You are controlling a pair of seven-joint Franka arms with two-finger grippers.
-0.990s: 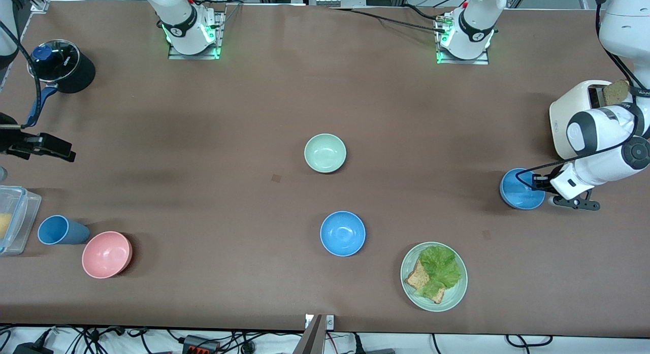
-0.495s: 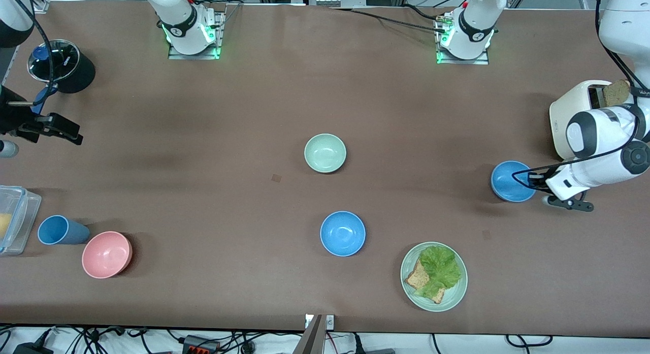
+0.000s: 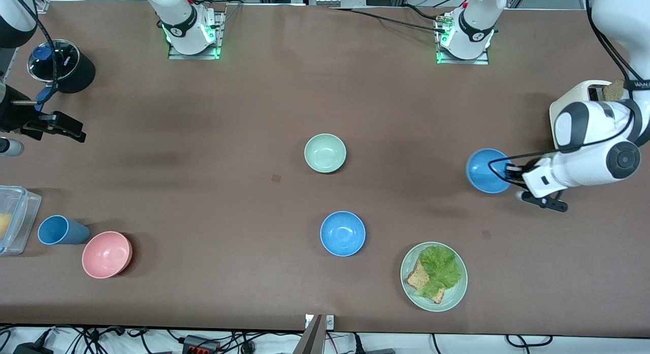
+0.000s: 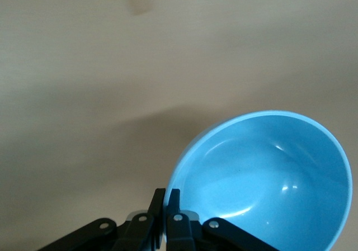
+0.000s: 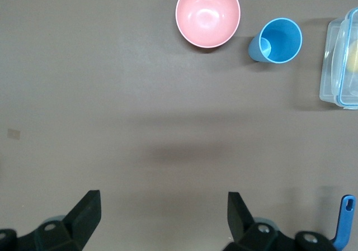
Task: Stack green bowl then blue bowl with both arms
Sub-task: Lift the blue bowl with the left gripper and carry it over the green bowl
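Observation:
The green bowl (image 3: 325, 152) sits upright at the table's middle. One blue bowl (image 3: 343, 233) rests nearer the front camera than it. A second blue bowl (image 3: 483, 170) hangs tilted above the table toward the left arm's end, with my left gripper (image 3: 508, 172) shut on its rim. In the left wrist view the fingers (image 4: 167, 196) pinch the rim of that blue bowl (image 4: 263, 184). My right gripper (image 3: 71, 130) hangs open over bare table at the right arm's end, with nothing between the fingers of the right gripper (image 5: 162, 206).
A plate (image 3: 411, 288) with lettuce and toast lies near the front edge. A toaster (image 3: 563, 115) stands at the left arm's end. A pink bowl (image 3: 106, 254), blue cup (image 3: 58, 230), clear container (image 3: 15, 219) and black pot (image 3: 63, 64) are at the right arm's end.
My left gripper has finished closing on the blue bowl, raised it off the table and carried it toward the table's middle. The right gripper shifted slightly.

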